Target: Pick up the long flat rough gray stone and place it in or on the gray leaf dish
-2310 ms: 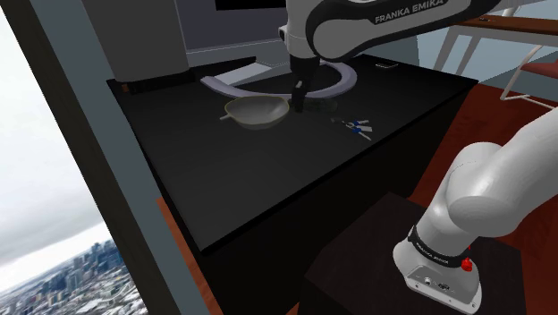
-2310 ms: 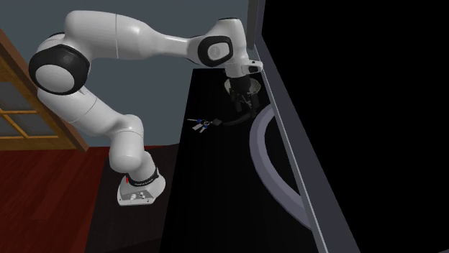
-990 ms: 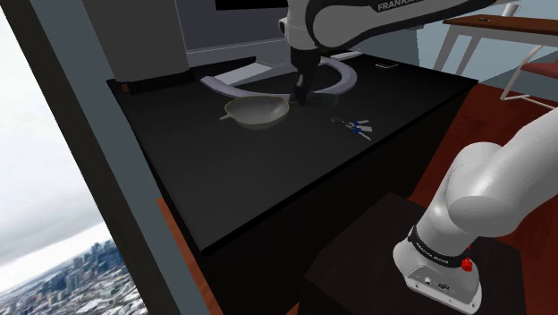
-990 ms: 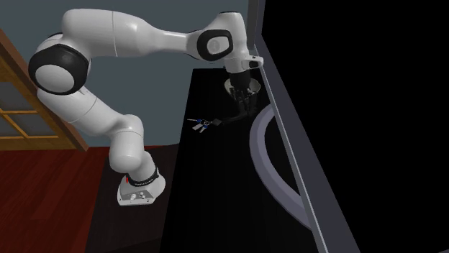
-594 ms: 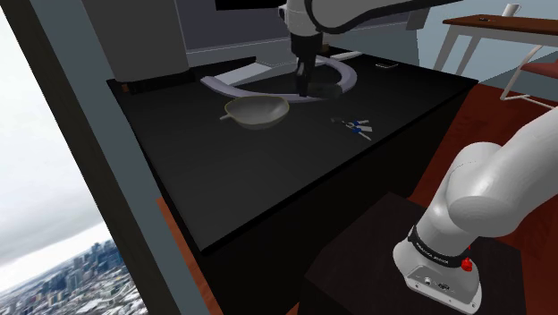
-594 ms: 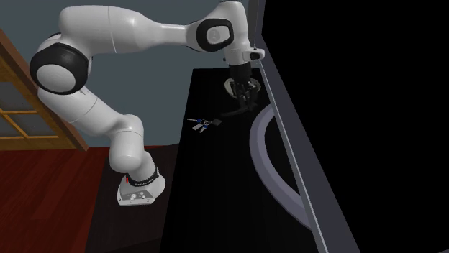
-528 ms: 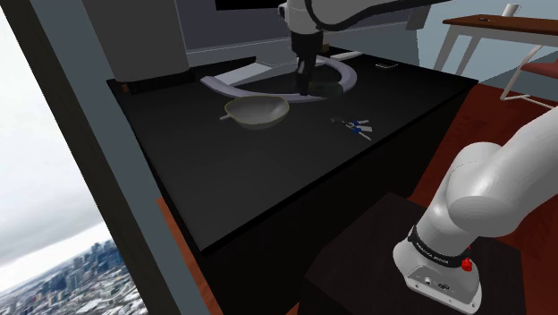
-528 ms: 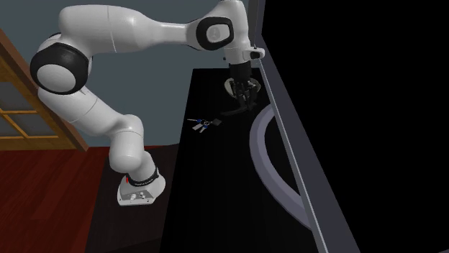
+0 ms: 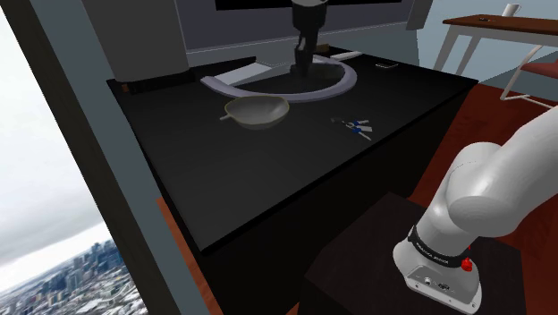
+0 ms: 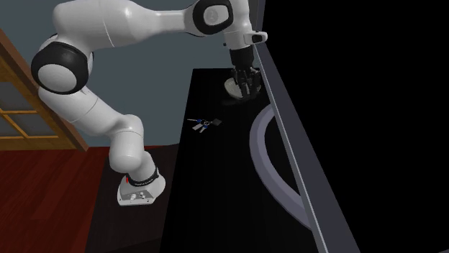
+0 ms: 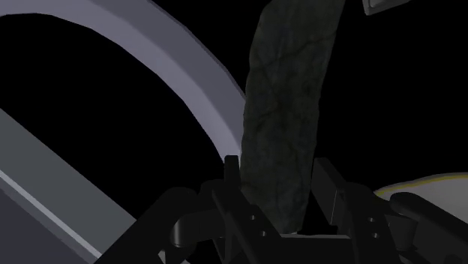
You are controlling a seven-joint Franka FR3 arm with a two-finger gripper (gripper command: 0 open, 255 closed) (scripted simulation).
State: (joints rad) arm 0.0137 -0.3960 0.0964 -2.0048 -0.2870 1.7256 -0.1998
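We see the tool (image 11: 278, 171) clenched on the stone (image 11: 289, 97). The stone is a long, flat, rough dark grey slab, pinched at one end between the two black fingers (image 11: 232, 176), and the rest of it sticks straight out past them.

In the shoulder view the tool (image 9: 303, 70) hangs above the black surface (image 9: 268, 179). It is over the curved pale lilac band (image 9: 234, 88) and just behind the leaf dish (image 9: 257, 110) (pale grey, shallow, one pointed end). In the second exterior view the tool (image 10: 245, 85) lines up right over the leaf dish (image 10: 232, 89).

The wrist view has the leaf dish (image 11: 420, 187) rim off to one side of the fingers, apart from the stone. So the stone is in the grip and up in the air near the dish, not in it.

Small blue-and-white bits (image 9: 355, 125) lie on the surface, apart from the dish toward the shoulder view's right.
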